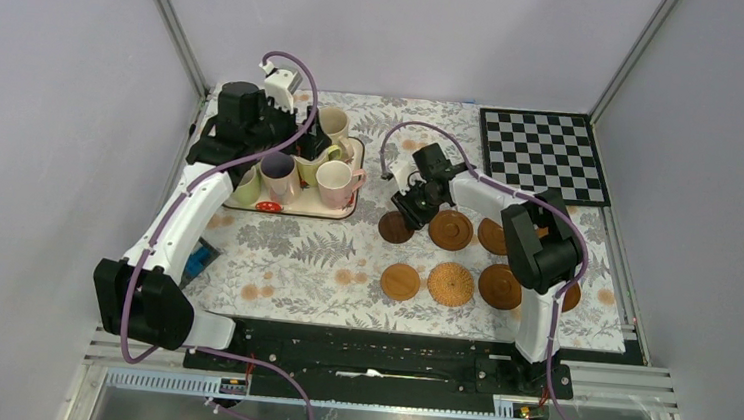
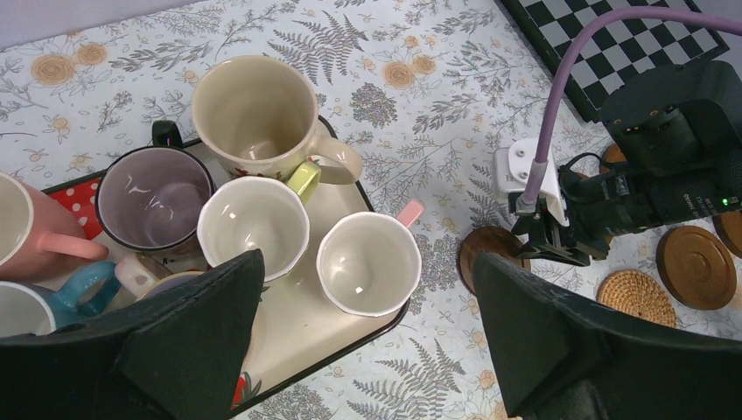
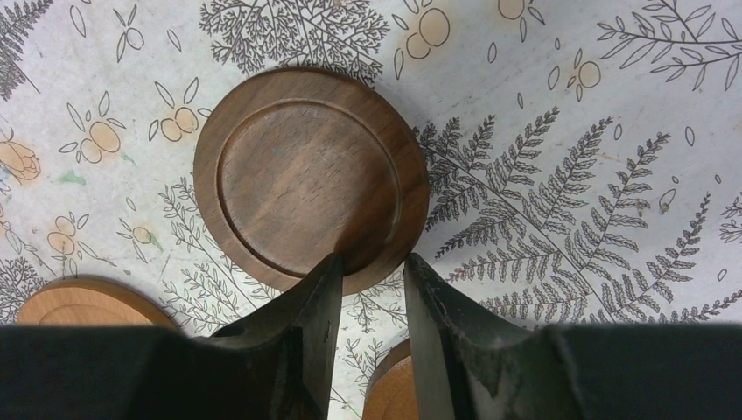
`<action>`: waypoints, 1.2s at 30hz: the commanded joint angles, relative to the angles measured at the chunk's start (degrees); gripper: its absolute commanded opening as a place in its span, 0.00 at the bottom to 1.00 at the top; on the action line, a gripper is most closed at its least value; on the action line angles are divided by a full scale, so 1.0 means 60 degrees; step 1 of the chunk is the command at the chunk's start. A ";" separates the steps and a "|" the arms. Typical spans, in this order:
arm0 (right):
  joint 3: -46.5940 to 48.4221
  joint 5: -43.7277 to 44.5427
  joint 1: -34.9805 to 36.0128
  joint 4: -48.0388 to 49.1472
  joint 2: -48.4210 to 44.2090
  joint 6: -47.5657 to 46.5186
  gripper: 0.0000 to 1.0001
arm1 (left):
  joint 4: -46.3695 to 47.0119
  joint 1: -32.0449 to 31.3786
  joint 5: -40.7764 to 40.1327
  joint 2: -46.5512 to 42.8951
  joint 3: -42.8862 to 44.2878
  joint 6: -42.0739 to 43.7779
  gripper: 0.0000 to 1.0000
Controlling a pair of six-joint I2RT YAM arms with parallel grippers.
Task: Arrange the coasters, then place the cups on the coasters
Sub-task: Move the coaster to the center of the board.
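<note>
Several cups stand crowded on the strawberry-print tray (image 1: 348, 211) at the back left: a tall cream cup (image 2: 254, 109), a purple one (image 2: 153, 197), a white one with a green handle (image 2: 252, 226) and a white cup with a pink handle (image 2: 367, 262). My left gripper (image 2: 367, 261) hangs wide open above that last cup, holding nothing. Several coasters lie in two rows at the right, one of them woven (image 1: 450, 283). My right gripper (image 3: 372, 260) has its fingers narrowly apart, tips at the near rim of a dark wood coaster (image 3: 311, 175) that lies flat on the cloth.
A black-and-white checkerboard mat (image 1: 543, 153) lies at the back right. A small blue object (image 1: 202, 257) sits beside the left arm. Two lighter coasters (image 3: 87, 302) lie close to my right fingers. Grey walls enclose the table.
</note>
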 commanded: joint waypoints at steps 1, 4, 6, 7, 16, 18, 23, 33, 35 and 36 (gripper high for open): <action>-0.0138 0.0145 0.0177 -0.0654 -0.0189 -0.0211 0.40 | 0.0516 0.0062 0.0397 -0.0086 -0.0051 0.0128 0.99; -0.0046 0.0052 0.0196 -0.0678 -0.0263 -0.0260 0.41 | 0.0482 0.0074 0.0442 -0.0130 -0.0102 0.0187 0.99; -0.0009 0.0028 0.0207 -0.0723 -0.0278 -0.0332 0.41 | 0.0469 0.0076 0.0421 -0.0131 -0.0117 0.0204 0.99; -0.0014 0.0009 0.0220 -0.0773 -0.0262 -0.0410 0.41 | 0.0474 0.0088 0.0405 -0.0120 -0.0113 0.0205 0.99; -0.0303 0.0148 0.0256 -0.0840 -0.0204 -0.0542 0.40 | 0.0421 0.0150 0.0416 -0.0094 -0.0116 0.0197 0.99; -0.0351 0.0195 0.0254 -0.0789 -0.0281 -0.0505 0.40 | 0.0410 0.0150 0.0428 -0.0100 -0.0144 0.0204 0.99; -0.0148 0.0041 0.0256 -0.0775 -0.0440 -0.0255 0.44 | 0.0411 0.0165 0.0551 -0.0091 -0.0168 0.0190 0.99; 0.0165 -0.0590 0.0256 -0.0307 -0.1333 0.0490 0.61 | -0.0654 -0.0135 0.2210 -0.0746 -0.0686 0.2909 0.99; 0.0152 -0.0653 0.0243 -0.0167 -0.1599 0.0647 0.63 | -0.1315 -0.0702 0.2245 -0.1081 -0.1059 0.4234 0.99; 0.0101 -0.0653 0.0243 -0.0041 -0.1764 0.0734 0.64 | -0.1569 -0.1079 0.2195 -0.1242 -0.1331 0.4857 0.99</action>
